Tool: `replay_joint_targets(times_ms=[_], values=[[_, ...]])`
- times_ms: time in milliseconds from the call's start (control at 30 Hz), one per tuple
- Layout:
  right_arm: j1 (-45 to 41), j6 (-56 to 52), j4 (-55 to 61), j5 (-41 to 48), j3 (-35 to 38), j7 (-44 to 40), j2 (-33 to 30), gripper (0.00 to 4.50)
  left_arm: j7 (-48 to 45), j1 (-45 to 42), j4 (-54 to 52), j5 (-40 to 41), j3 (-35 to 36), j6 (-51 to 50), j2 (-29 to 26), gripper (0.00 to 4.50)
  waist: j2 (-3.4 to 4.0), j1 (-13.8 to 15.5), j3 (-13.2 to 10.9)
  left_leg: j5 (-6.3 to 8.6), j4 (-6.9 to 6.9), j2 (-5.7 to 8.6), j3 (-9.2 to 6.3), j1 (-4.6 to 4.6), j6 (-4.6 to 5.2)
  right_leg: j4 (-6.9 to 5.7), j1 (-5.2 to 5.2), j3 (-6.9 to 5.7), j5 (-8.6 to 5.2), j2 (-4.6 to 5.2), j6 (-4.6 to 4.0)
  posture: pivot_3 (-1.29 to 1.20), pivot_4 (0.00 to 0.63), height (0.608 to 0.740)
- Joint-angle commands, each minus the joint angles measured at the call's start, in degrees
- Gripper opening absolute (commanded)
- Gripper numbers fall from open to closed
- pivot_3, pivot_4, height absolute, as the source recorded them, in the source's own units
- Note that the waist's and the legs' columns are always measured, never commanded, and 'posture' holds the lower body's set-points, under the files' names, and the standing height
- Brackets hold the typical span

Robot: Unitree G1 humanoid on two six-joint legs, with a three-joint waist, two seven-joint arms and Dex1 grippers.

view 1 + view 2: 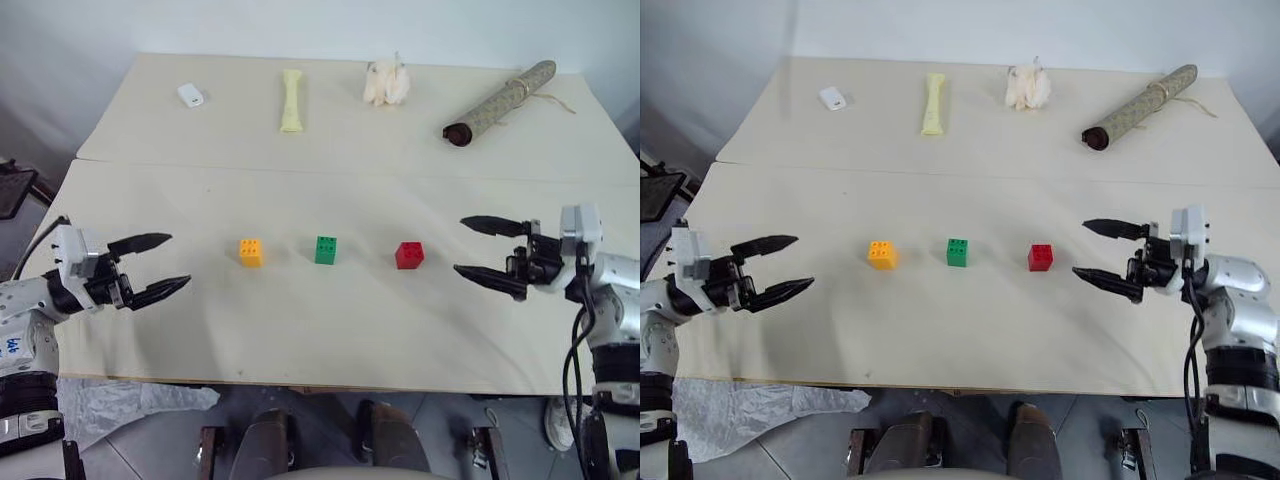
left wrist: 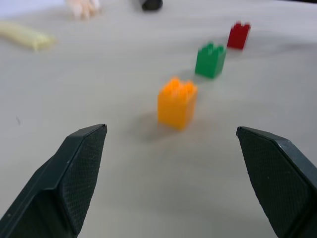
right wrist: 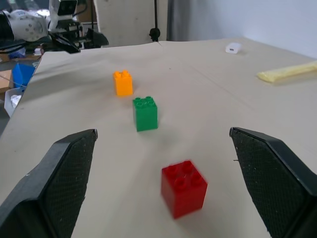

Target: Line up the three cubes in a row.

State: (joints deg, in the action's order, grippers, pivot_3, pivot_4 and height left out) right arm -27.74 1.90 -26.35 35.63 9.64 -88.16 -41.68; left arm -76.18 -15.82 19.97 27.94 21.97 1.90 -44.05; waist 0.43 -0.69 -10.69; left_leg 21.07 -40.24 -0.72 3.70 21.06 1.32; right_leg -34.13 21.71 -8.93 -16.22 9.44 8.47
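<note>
1. Three cubes sit on the worktop, front half, in a left-to-right line: orange-yellow cube, green cube, red cube. None touching; gaps look roughly alike, red a bit further from green than orange-yellow is.
2. Row axis runs across the worktop, side to side, approx parallel to the front edge. Red sits a hair nearer the front than green; judged only a slight offset.
3. Left end effector: released, fingers spread wide, holding nothing. Hovers off the left end of the row, pointing level toward the cubes. Orange-yellow is the nearest cube to it, near but clearly apart.
4. Right end effector: also released, fingers wide, empty. Sits off the right end of the row, pointing level inward. Red is its nearest cube, near, not touching.
5. Both wrist views look straight down the row: the left one has orange-yellow first, then green, then red; the right one reverses it.
6. Key relation: the row's long axis lies on the line btwn the two end effectors, each faces one end cube. Green is mid-row, about equally far from both.
7. Judgement: the row looks basically done; if any tweak is needed, the right arm is better placed for red, the left for orange-yellow.
8. Far-side clutter (white block, pale stick, roll) lies well apart from the row.
</note>
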Motion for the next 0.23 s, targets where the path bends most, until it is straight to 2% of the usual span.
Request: replay_joint_targets(times_ms=[33, 233], values=[[-0.74, 2.86, -2.58, 0.67, -3.36, -4.34, -1.27, 4.5, 0.47, 1.2, -1.85, -0.67, -0.25, 1.65, -0.81, 4.46, 0.0, -0.01, 0.0, 0.0, 0.03, 0.01, 0.04, 0.01, 0.0, 0.02, 0.0, -0.01, 0.0, 0.0, 0.0, 0.0, 0.15, 0.74], [-3.08, 6.34, -5.8, 1.15, -6.82, -4.34, -1.78, 4.5, 0.83, -0.64, 1.43, -2.08, -1.42, 4.5, -0.74, 4.46, 0.0, -0.08, 0.0, -0.01, 0.04, 0.01, 0.21, 0.05, -0.01, 0.04, 0.01, -0.07, 0.0, -0.01, 0.0, 0.0, 0.15, 0.74]])
